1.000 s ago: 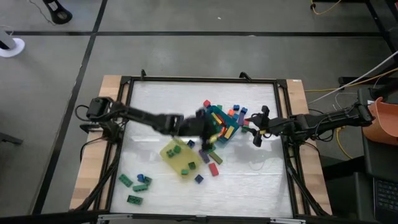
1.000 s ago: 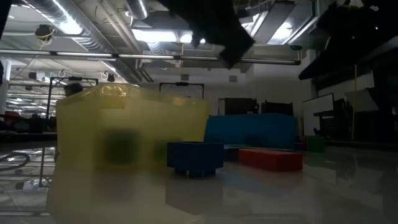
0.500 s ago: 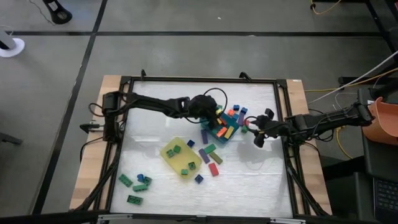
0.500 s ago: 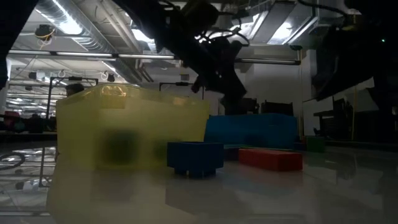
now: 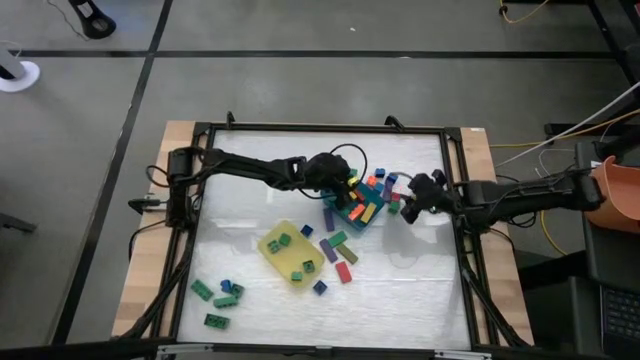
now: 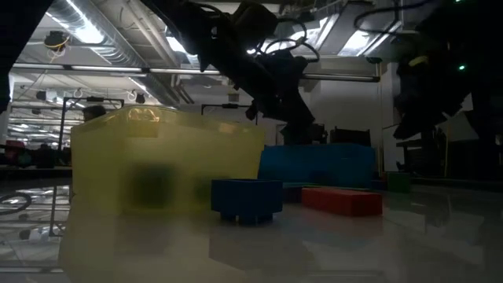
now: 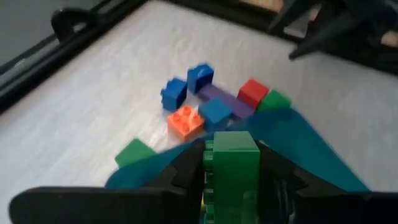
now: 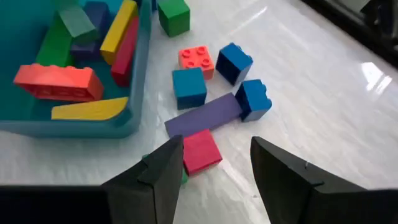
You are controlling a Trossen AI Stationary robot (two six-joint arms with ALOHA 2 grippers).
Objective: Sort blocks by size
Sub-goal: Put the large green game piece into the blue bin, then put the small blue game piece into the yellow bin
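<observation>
Only the left wrist view shows the left gripper (image 7: 231, 180) clamped on a green bar (image 7: 231, 167) above the teal tray (image 5: 356, 210); overhead it sits at table centre; the right gripper (image 8: 214, 163), fingers apart and empty, hovers at 3 o'clock over loose studded cubes (image 8: 214, 65); the glossy tray holds red, yellow, green bars (image 8: 56, 82); the yellow tray (image 5: 290, 251), at 7 o'clock, holds green cubes (image 5: 284, 240).

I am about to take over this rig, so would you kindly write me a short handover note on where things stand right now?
Left gripper: shut on a green block, above the teal tray.
Right gripper: open, empty, over loose blocks beside that tray, a red cube nearest.
Done: long bars in the teal tray; some small blocks in the yellow tray.
Left: the held block, the cluster by the teal tray, scattered pieces including green blocks at the table's front left.
</observation>
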